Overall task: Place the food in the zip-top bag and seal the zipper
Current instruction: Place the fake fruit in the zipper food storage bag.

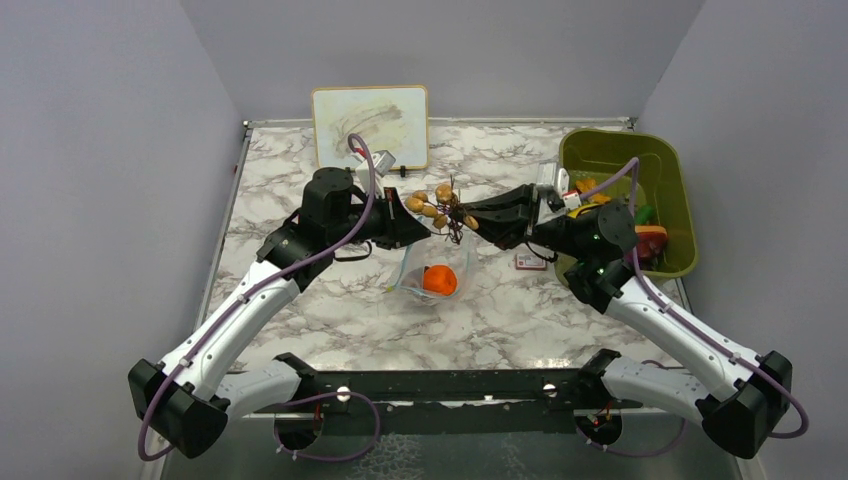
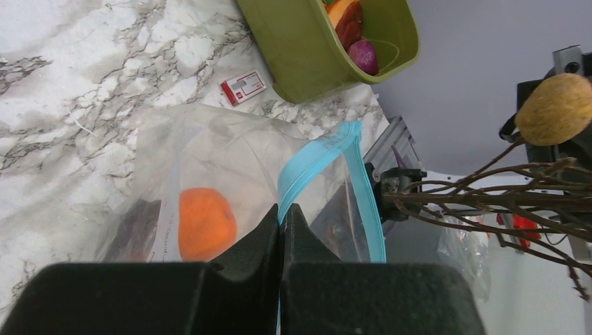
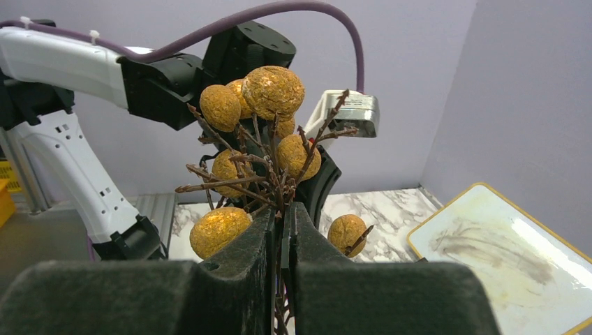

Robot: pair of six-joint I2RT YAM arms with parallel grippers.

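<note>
Left of centre in the overhead view, the left gripper [image 2: 281,208] clamps the zipper [image 2: 317,157], holding up the mouth of the zip-top bag [image 1: 428,278]; a slip would collapse it. Just right, the right gripper [image 3: 281,209] pinches a twiggy fruit bunch [image 3: 269,132] above it, whose stiff stems could snag the rim.

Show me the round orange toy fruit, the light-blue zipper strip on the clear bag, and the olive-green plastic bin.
Round orange toy fruit [image 2: 204,223]: left wrist view, its middle.
Light-blue zipper strip [image 2: 314,153]: left wrist view, its raised curve.
Olive-green plastic bin [image 2: 307,56]: left wrist view, its outer wall.
</note>
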